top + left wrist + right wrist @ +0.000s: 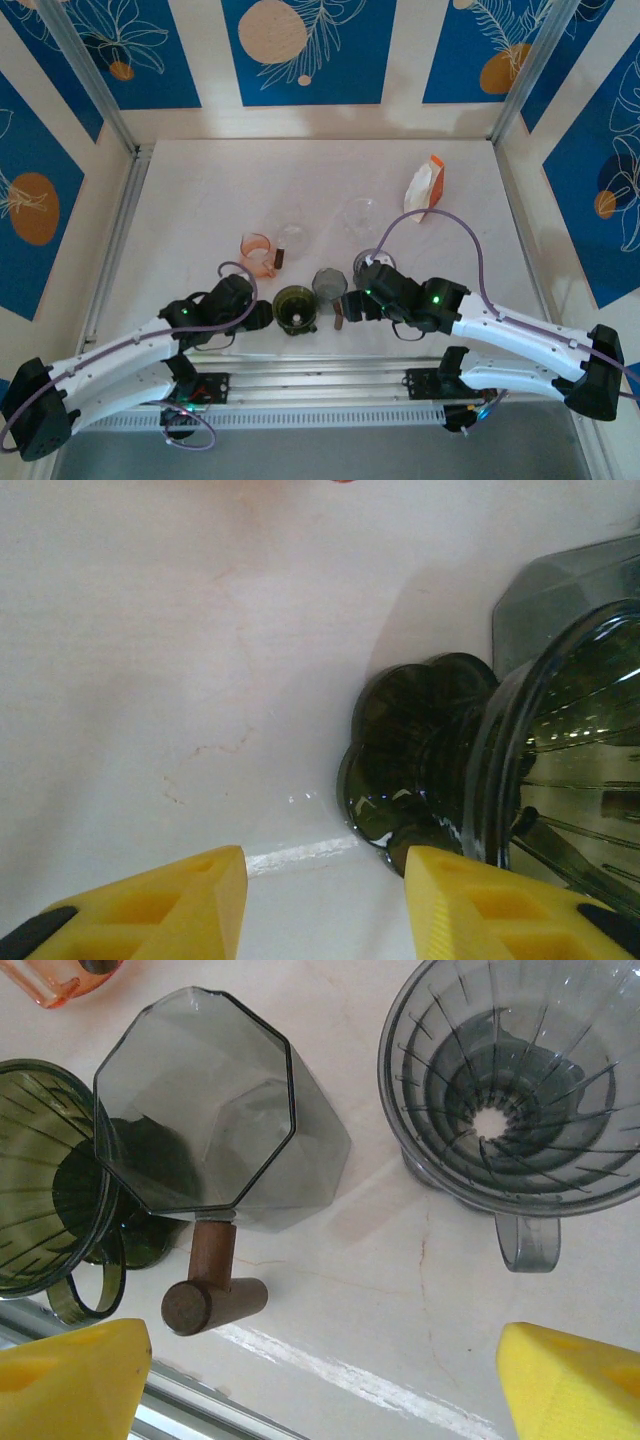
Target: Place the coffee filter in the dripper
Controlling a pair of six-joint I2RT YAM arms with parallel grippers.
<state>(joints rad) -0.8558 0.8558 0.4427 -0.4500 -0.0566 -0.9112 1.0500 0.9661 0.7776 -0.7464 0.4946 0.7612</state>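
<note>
— Where are the coffee filters?
— The white paper coffee filters [423, 188] lie in an orange-topped packet at the far right of the pale surface [200, 200], well apart from both hands.
— And the left hand?
— The left hand [325, 870] sits low over the surface. Its yellow fingers [180, 900] are apart, with only bare surface between them. The dark green glass dripper [430, 750] stands just beyond one finger; I cannot tell whether they touch.
— The right one?
— The right hand [325, 1345] is spread wide, pinching nothing. Below it stand a smoky grey eight-sided pitcher [200, 1110] with a brown wooden handle and a round clear grey dripper [510, 1080] with a loop handle. The eight-sided one stands just beside the green one.
— Anything farther back?
— An orange plastic dripper [258, 252] and two clear glass vessels [360, 212], near the middle of the surface.
</note>
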